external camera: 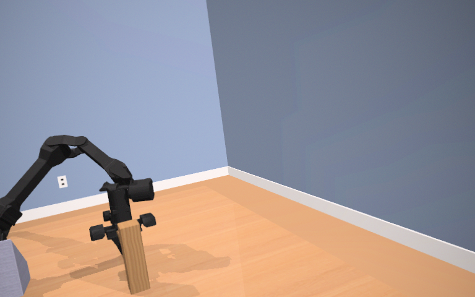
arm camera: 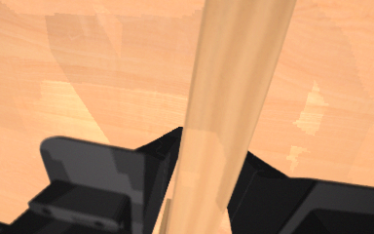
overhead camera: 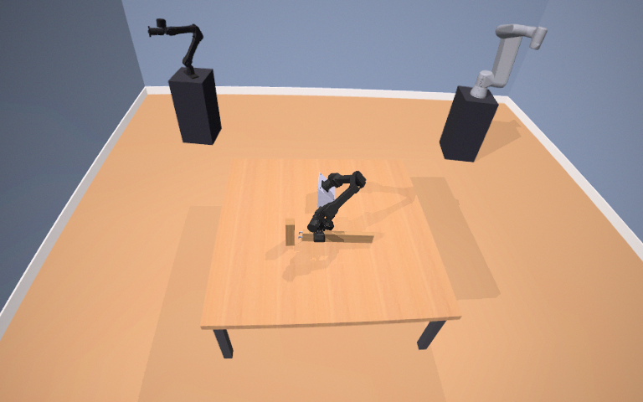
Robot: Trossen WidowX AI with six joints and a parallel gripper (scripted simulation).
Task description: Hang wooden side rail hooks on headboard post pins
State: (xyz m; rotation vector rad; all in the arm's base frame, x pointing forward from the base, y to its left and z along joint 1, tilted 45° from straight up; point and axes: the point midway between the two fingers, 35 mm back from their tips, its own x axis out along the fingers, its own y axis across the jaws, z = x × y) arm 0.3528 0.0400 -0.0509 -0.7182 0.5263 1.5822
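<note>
The wooden headboard post [overhead camera: 290, 232] [external camera: 135, 257] stands upright near the middle of the table [overhead camera: 265, 293]. The wooden side rail [overhead camera: 352, 238] [arm camera: 234, 97] lies along the table to the right of the post. Its two steel hooks [overhead camera: 300, 234] point at the post, a small gap away from it. My gripper [overhead camera: 319, 237] [external camera: 118, 229] [arm camera: 200, 135] is shut on the rail near its hooked end, just above the table. In the exterior view the post hides the rail and the hooks. The post's slot and pins do not show.
The arm's grey base block [overhead camera: 326, 192] [external camera: 12, 269] stands on the table behind the rail. Two black pedestals [overhead camera: 195, 104] [overhead camera: 466, 124], each with another arm on top, stand on the floor far behind the table.
</note>
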